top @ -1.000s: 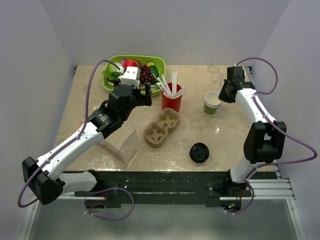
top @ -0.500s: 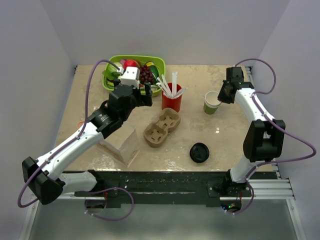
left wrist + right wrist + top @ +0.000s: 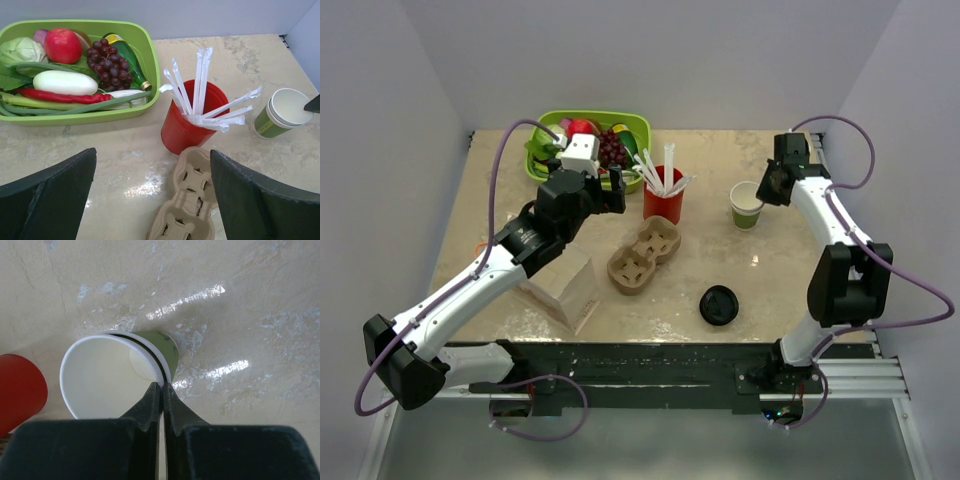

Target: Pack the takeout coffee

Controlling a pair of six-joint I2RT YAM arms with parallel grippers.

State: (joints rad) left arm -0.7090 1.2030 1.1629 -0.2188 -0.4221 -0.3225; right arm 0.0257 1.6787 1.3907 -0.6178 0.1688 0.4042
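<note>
The takeout coffee is a small green paper cup (image 3: pixel 747 205) with a white inside, standing lidless at the right of the table. It also shows in the left wrist view (image 3: pixel 282 114). My right gripper (image 3: pixel 767 188) is shut on the cup's rim (image 3: pixel 115 375), one finger inside the wall and one outside (image 3: pixel 163 385). The round black lid (image 3: pixel 718 305) lies flat near the front edge, apart from the cup. My left gripper (image 3: pixel 605 192) hangs open above the table (image 3: pixel 152 152), holding nothing, just left of the cardboard carrier.
A brown cardboard cup carrier (image 3: pixel 645 255) (image 3: pixel 187 200) lies mid-table. Behind it stands a red cup (image 3: pixel 663 200) (image 3: pixel 187 120) holding white wrapped sticks. A green tray (image 3: pixel 590 118) (image 3: pixel 150 65) of produce sits at the back left. A brown paper bag (image 3: pixel 565 285) stands under the left arm.
My right gripper has closed fully onto the green cup's rim, and the cup has shifted slightly to the right. The left arm has not moved.
</note>
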